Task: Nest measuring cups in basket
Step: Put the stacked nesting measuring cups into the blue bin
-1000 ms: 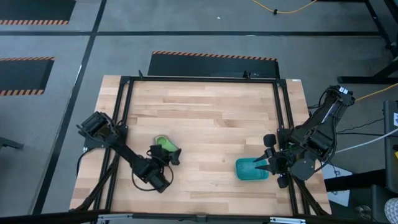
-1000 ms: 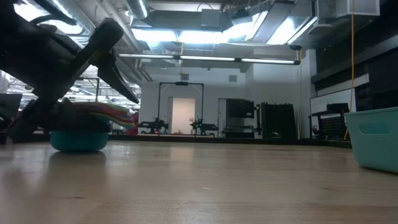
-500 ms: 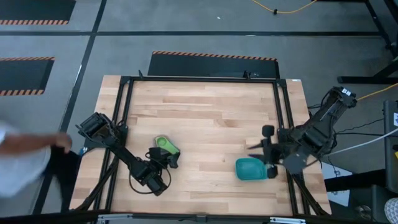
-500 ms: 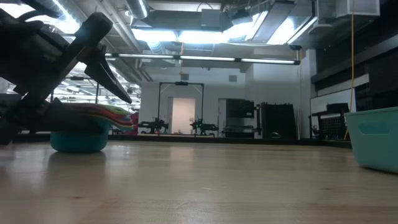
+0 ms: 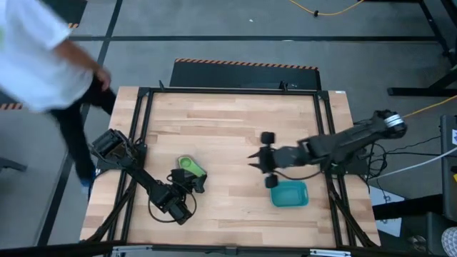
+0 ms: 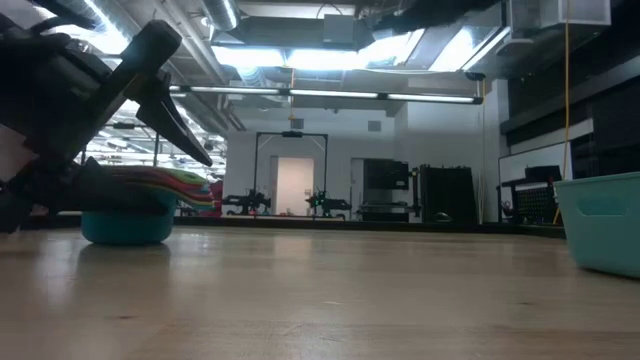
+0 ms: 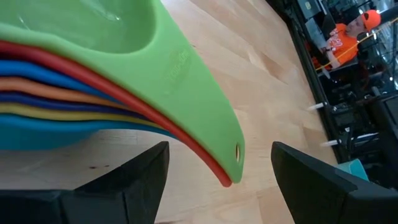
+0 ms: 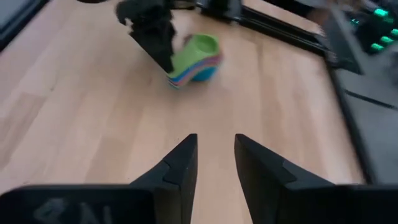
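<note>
On the pale wooden-plank worktop (image 5: 235, 128), the small round plastic measuring cups (image 5: 188, 165) sit nested in one stack, green on top, then red, blue, orange, dark blue and yellow layers, with a light blue cup at the bottom, as the left wrist view shows (image 7: 93, 68). The stack stands on the worktop's left half, well apart from the small teal rounded-rectangular shallow plastic basket (image 5: 289, 193), which sits toward the right front. The cups are outside the basket.

The left gripper (image 5: 191, 180) lies just beside the stack, on the side where the flat handles stick out. Its two dark fingers (image 7: 140, 171) are spread wide, one on each side of the protruding green and red handles without touching them. In the low view the stack (image 6: 130, 205) sits partly behind this arm's dark fingers (image 6: 165, 85), and the basket's wall (image 6: 600, 225) shows at the far right.

The right gripper (image 5: 261, 158) reaches out over the middle of the worktop, just beyond the basket's far-left corner, pointing toward the cups (image 8: 194, 59). Its fingers (image 8: 180, 165) stand apart with a narrow gap, holding nothing; it is well above the worktop.

A person in a white shirt (image 5: 36, 50) stands beyond the worktop's far left corner.
</note>
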`<state>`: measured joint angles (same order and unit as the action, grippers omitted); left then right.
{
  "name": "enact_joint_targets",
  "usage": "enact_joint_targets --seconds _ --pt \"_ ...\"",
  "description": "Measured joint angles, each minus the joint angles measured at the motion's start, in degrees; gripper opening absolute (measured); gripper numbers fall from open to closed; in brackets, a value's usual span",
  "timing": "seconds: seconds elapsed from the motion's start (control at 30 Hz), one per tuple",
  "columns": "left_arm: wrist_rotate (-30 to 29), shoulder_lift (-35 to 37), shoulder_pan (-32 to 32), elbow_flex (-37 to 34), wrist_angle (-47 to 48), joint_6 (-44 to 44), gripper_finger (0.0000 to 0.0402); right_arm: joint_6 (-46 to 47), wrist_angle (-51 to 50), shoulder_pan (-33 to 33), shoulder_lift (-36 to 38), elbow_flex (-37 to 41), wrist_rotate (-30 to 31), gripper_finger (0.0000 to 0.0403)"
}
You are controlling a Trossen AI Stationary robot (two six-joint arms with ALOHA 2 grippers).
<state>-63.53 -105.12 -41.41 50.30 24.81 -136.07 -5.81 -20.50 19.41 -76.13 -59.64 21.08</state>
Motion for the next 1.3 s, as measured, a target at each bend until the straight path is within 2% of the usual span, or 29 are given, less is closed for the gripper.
enact_joint_targets --seconds 0.13,0.23,0.6,1.07,1.3 --pt "0.0 0.0 0.0 0.0 0.1 0.1 0.0275 -2.4 8.4 -4.1 -6.6 0.0 -7.9 0.0112" --pt "-0.1 0.0 0.0 0.0 0.2 0.1 0.0275 -3.6 13.3 -6.3 -11.5 0.0 -10.5 0.0112" --pt "-0.5 0.0 0.0 0.0 0.1 0.1 0.0275 -3.1 31.1 -11.9 -27.8 0.0 -10.7 0.0112" --pt "-0.5 0.0 0.0 0.0 0.0 0.0 0.0275 -0.5 53.8 -13.7 -41.4 -0.1 -10.7 0.0112" --pt "-0.2 0.0 0.0 0.0 -0.1 0.0 0.0275 -0.5 54.0 -14.6 -48.9 -6.0 -10.7 0.0112"
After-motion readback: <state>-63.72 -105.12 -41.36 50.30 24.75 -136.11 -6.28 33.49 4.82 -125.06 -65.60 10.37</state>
